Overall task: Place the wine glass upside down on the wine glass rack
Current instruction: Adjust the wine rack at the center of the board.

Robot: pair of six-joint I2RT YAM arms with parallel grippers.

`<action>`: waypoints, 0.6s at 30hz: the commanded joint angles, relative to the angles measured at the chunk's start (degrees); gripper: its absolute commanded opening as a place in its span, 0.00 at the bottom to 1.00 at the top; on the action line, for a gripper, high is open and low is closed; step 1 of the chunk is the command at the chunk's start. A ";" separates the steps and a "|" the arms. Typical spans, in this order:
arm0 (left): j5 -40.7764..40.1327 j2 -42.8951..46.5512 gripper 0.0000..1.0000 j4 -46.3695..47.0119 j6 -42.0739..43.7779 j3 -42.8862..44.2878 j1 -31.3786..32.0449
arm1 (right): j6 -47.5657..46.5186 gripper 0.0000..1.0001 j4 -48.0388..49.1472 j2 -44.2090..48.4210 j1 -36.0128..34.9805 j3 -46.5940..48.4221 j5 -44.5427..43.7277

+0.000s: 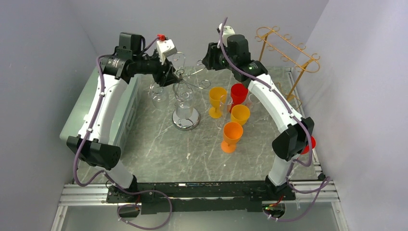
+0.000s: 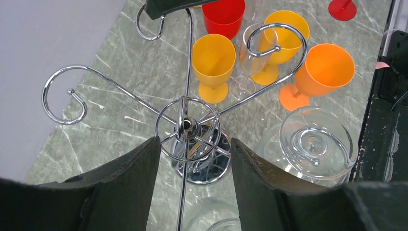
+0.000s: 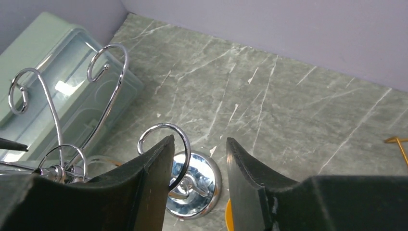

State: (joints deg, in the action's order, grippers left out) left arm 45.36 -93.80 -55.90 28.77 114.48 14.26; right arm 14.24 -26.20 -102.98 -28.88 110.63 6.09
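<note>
The chrome wine glass rack [image 1: 185, 91] stands mid-table on a round base [image 1: 186, 121]. A clear wine glass [image 1: 159, 95] hangs upside down from its left hook, and it shows with its foot in a spiral hook in the left wrist view [image 2: 315, 144]. A second clear glass [image 1: 184, 105] hangs near the post. My left gripper [image 1: 169, 74] is open and empty, its fingers on either side of the rack's hub [image 2: 186, 126]. My right gripper [image 1: 208, 60] is open and empty above the rack, with a hook loop [image 3: 163, 139] beside its left finger [image 3: 151, 178].
Two yellow goblets [image 1: 217, 99] [image 1: 240, 114], a red one [image 1: 238, 92], an orange one [image 1: 232, 135] and a clear flute [image 1: 223, 105] stand right of the rack. A gold rack [image 1: 288, 48] stands back right. A green box [image 1: 91, 113] lies along the left edge.
</note>
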 commanded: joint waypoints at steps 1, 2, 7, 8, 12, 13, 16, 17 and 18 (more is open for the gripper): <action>-1.51 -0.42 0.60 -1.27 3.18 2.17 0.75 | 2.63 0.43 3.92 4.01 0.23 -2.32 3.89; -2.32 -0.46 0.60 -0.94 3.17 2.01 0.95 | 2.90 0.40 4.07 4.12 0.23 -2.80 3.99; -6.23 -1.90 0.46 2.15 0.71 2.46 1.29 | 4.30 0.19 6.81 6.17 0.23 -6.91 4.01; -6.40 -2.18 0.42 2.62 0.24 2.83 1.28 | 4.62 0.16 7.26 6.66 0.23 -7.71 3.88; -6.96 -4.62 0.32 2.72 -0.59 5.88 1.37 | 5.84 0.10 8.57 8.34 0.23 -10.08 3.33; -7.36 -5.23 0.32 2.61 -0.87 6.83 1.45 | 6.12 0.09 8.94 8.76 0.23 -10.64 3.32; -7.96 -6.40 0.33 3.11 -1.96 8.41 1.55 | 7.20 0.06 9.92 10.00 0.14 -11.92 3.23; -8.05 -6.59 0.33 3.45 -2.15 8.65 1.56 | 7.34 0.06 10.10 10.13 0.14 -12.06 3.34; -8.39 -6.72 0.34 3.93 -2.22 8.71 1.64 | 7.65 0.05 10.06 10.32 0.14 -12.10 3.46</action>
State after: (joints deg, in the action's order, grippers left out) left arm 39.99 -99.42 -57.23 27.75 120.07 16.01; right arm 20.62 -17.10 -96.25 -28.14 99.44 7.35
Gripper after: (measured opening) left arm 0.331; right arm 0.148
